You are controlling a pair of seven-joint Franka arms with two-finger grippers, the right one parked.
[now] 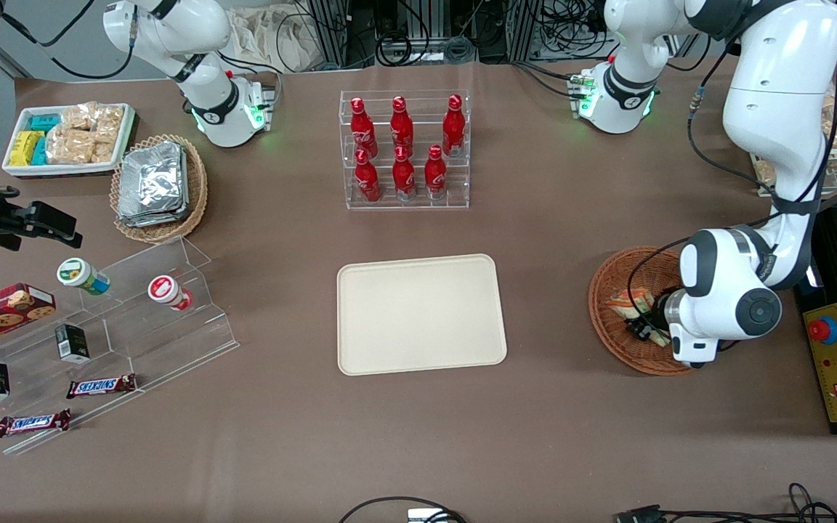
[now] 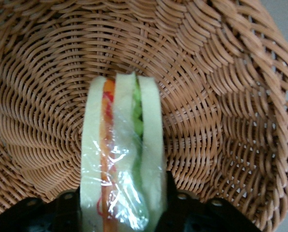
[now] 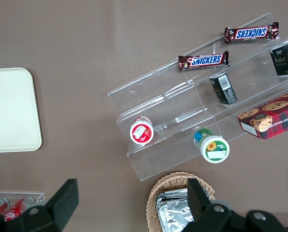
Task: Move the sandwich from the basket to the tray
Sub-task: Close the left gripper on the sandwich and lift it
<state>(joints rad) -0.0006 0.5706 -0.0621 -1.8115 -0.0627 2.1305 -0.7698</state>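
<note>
The sandwich (image 1: 629, 301), a plastic-wrapped wedge of pale bread with orange and green filling, lies in the round orange-brown wicker basket (image 1: 605, 289) toward the working arm's end of the table. My left gripper (image 1: 644, 329) is down inside the basket. In the left wrist view its black fingers (image 2: 175, 208) press on both bread sides of the sandwich (image 2: 122, 145), shut on it, over the woven basket floor (image 2: 221, 121). The cream tray (image 1: 418, 314) lies flat mid-table with nothing on it; its corner also shows in the right wrist view (image 3: 8, 111).
A clear rack of red bottles (image 1: 404, 149) stands farther from the front camera than the tray. A clear stepped stand (image 1: 135, 319) with snacks, a paler basket of foil packets (image 1: 157, 185) and a white snack bin (image 1: 70, 138) lie toward the parked arm's end. A control box (image 1: 836, 363) sits beside the basket.
</note>
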